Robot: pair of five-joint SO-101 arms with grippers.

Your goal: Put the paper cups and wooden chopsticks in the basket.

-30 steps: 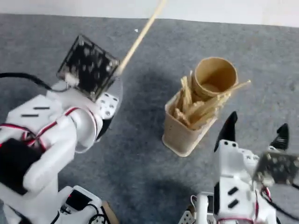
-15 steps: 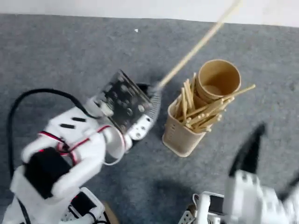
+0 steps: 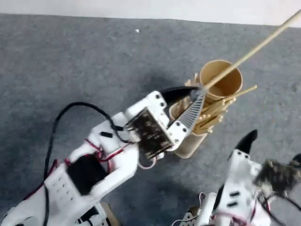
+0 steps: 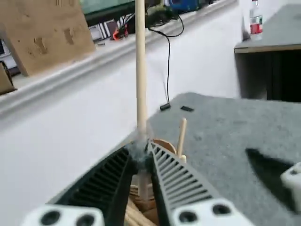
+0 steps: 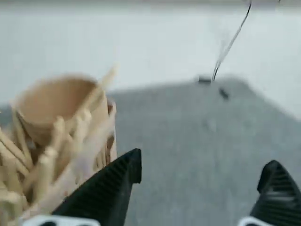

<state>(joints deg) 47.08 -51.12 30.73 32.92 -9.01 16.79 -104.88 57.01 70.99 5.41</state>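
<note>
Basket (image 3: pixel 192 144) already holds a paper cup (image 3: pixel 221 77) and many chopsticks (image 3: pixel 207 117) (nearly done, it seems). Left gripper (image 3: pixel 199 92) pinches one more chopstick (image 3: pixel 254 51) over the cup. Right gripper (image 5: pixel 203 162) gapes wide beside the basket, empty.

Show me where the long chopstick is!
High view, right side: the left gripper pinches the chopstick above the basket, its free end slanting over the cup.

Left arm (image 3: pixel 117 160): white shell, black servo blocks, red-black wires, looping black cable (image 3: pixel 82 104), bare circuit board (image 3: pixel 148 134) at wrist. Left gripper (image 4: pixel 141 153): black ribbed fingers (image 4: pixel 174 174), white base, dark screw holes. Right arm (image 3: pixel 235 193): white, black pointed fingers.
</note>
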